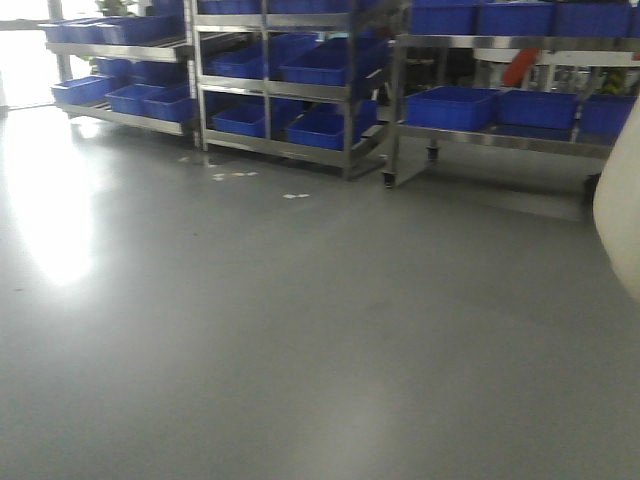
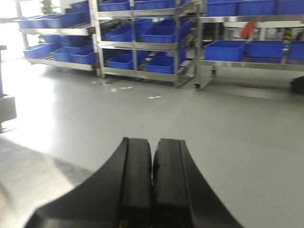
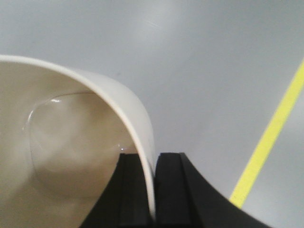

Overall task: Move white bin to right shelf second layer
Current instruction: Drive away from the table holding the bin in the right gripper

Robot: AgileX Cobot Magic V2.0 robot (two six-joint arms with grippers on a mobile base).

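Gripping the white bin [image 3: 71, 142] by its wall, the right gripper [image 3: 155, 164] has one black finger inside the tub and one outside, the thin cream rim pinched tight between them. The right wrist view looks straight into the glossy rounded mouth and down to the smooth base, with nothing inside. The tub hangs in the air over the grey floor [image 1: 300, 330], and a yellow line [image 3: 270, 137] runs diagonally across the floor off to one side.

In the front view, only a pale curved sliver of the bin shows, at the right edge of the picture. It is well apart from the steel racks [image 1: 345, 90] lined up along the far side of the room. Blue crates [image 1: 450, 105] fill their levels; from here I cannot tell which levels carry rollers.

Over on the other side, the left gripper [image 2: 152, 147] has its jaws pressed together with nothing between them, pointing across the open floor toward those racks.
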